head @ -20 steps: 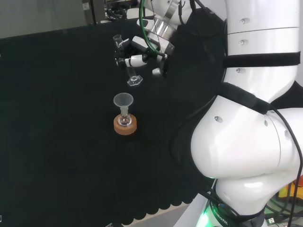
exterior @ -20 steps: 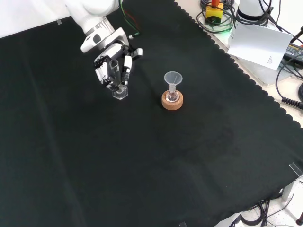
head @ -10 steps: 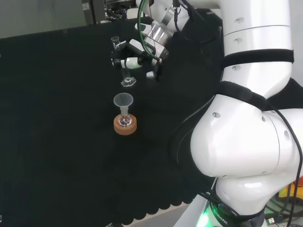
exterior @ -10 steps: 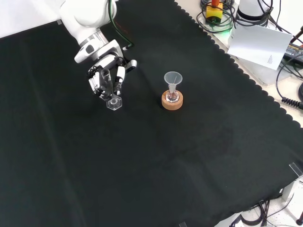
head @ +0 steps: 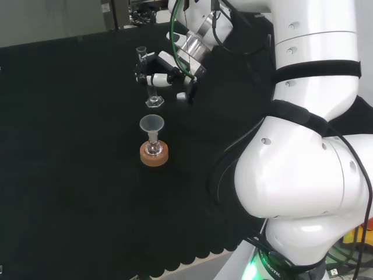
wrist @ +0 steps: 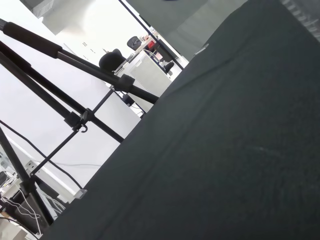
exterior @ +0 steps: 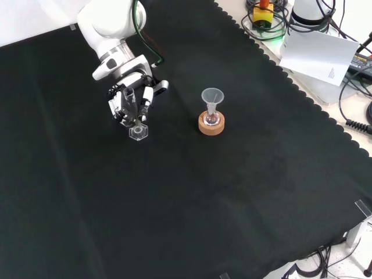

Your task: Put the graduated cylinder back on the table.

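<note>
Count on the tabletop [exterior: 244, 192]: one graduated cylinder [exterior: 135, 116], one funnel [exterior: 212, 97], one small flask [exterior: 210, 119] beneath the funnel, one cork ring [exterior: 210, 125] under that flask. One hand [exterior: 132, 96] beside the cylinder.

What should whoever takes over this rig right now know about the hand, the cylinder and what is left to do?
Hand: shut on the graduated cylinder, holding it about upright.
Cylinder: its hexagonal base sits at or just above the black cloth; contact cannot be confirmed. In the front view it is left of the funnel, which stands in a small flask on a cork ring, clear of it.
Done: cylinder brought down to the cloth.
Left: confirm the base rests flat, open the hand, withdraw without tipping it.
</note>
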`<action>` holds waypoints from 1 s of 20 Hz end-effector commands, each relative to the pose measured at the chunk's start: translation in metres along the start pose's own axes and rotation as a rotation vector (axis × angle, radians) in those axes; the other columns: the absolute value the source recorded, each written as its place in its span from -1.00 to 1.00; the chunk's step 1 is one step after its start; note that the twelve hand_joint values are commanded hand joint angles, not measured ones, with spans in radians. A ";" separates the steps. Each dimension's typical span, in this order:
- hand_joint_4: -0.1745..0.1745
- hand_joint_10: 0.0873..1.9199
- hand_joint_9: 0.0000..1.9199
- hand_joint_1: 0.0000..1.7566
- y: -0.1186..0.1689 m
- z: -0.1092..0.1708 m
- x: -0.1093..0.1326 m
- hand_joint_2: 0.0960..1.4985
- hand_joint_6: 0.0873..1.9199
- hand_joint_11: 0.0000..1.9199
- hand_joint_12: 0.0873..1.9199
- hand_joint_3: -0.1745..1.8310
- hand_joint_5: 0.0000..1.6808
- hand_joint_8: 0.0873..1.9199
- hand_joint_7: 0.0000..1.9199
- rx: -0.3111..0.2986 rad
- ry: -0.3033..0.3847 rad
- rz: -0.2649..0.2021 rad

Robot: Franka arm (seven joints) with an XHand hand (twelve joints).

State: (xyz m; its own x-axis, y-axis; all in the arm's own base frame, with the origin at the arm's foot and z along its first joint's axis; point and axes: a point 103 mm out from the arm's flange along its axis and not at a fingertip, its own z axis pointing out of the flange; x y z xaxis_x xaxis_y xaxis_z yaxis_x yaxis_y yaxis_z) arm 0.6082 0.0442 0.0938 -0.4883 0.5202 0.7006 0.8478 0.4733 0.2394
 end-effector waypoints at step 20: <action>-0.37 -1.00 0.20 0.23 -0.020 -0.006 -0.008 0.43 -0.17 -0.06 0.00 -0.89 -0.13 -0.41 -0.25 0.081 0.005 0.039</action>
State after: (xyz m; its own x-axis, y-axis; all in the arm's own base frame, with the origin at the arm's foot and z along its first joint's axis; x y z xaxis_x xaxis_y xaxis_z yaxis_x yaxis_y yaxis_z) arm 0.5976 0.0346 0.0835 -0.4710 0.5297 0.7054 0.8436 0.5043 0.1845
